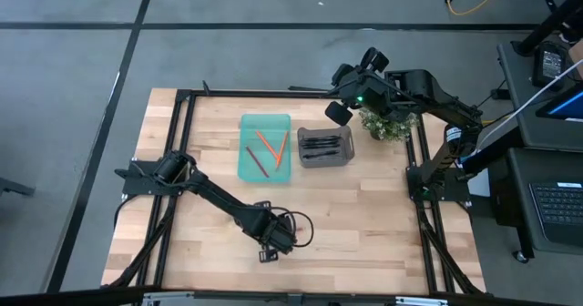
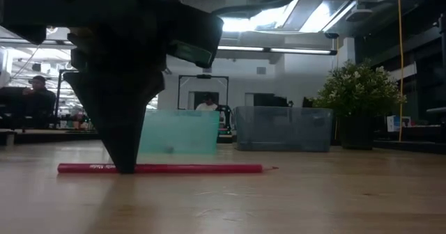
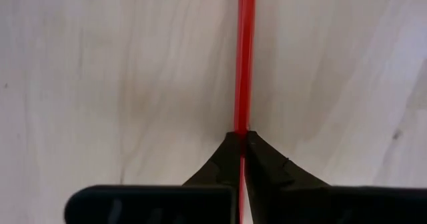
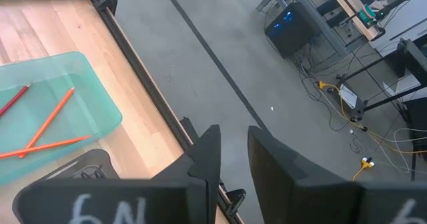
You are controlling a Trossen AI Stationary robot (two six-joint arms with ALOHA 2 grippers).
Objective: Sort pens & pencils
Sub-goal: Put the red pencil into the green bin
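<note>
Left gripper (image 3: 241,139): down on the pale wooden table (image 1: 364,224), near its front edge, fingers pinched on a thin red pencil (image 2: 164,168) lying flat.
Right gripper (image 4: 232,144): raised past the table's far edge, above the grey bin, fingers parted, empty.
Teal translucent tray (image 1: 264,147): orange and dark-red pencils (image 1: 269,147) inside.
Grey translucent bin (image 1: 325,146): thin black pens (image 1: 321,145) inside.

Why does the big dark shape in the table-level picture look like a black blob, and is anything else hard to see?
In the low view the left gripper stands close to the camera against bright ceiling lights, so it shows as a silhouette, shut on the red pencil. In the left wrist view the fingers are near and soft-edged. In the right wrist view the right gripper looks blurred, the floor sharper.
</note>
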